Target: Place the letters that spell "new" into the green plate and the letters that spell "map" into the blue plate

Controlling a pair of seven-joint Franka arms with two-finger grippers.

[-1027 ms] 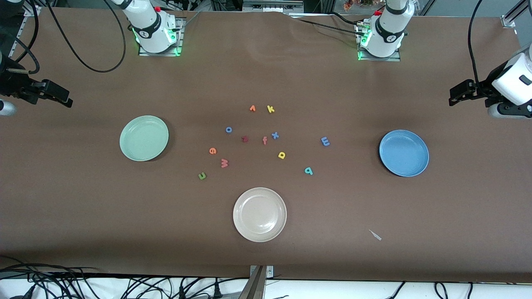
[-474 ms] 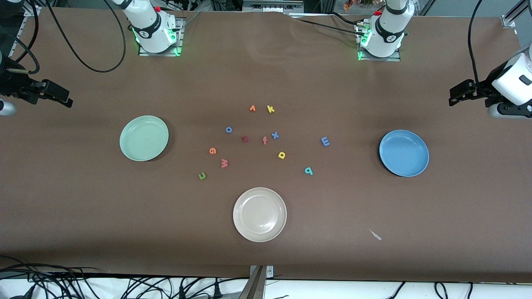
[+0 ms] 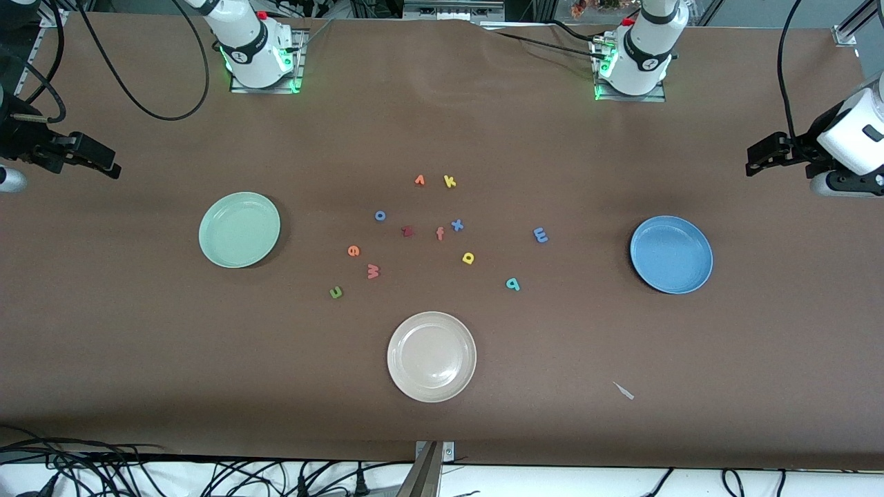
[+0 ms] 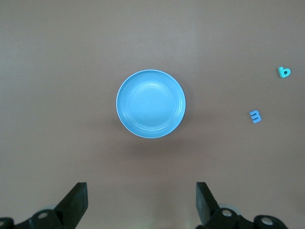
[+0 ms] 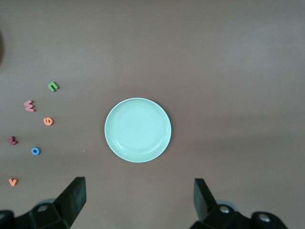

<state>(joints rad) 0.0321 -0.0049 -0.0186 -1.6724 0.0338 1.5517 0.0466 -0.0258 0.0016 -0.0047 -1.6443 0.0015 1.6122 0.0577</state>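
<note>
1. Brown table (image 3: 138, 359): green plate (image 3: 239, 229) at 9 o'clock, blue plate (image 3: 670, 254) at 3 o'clock, both empty.
2. Letters n (image 3: 335, 292), e (image 3: 353, 250), w (image 3: 373, 270), m (image 3: 541, 235), a (image 3: 468, 258), p (image 3: 512, 284) lie between, unsorted.
3. Left gripper (image 4: 142, 202) and right gripper (image 5: 139, 200) hang wide open, empty, over their plates, probably surveying.

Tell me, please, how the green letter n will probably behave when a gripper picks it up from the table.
The green letter n lies flat and looks small and thin, so it is probably very light and may slide on the brown table when touched. It seems to be foam, so the fingers could squeeze it slightly. Being flat, it should not roll.
</note>
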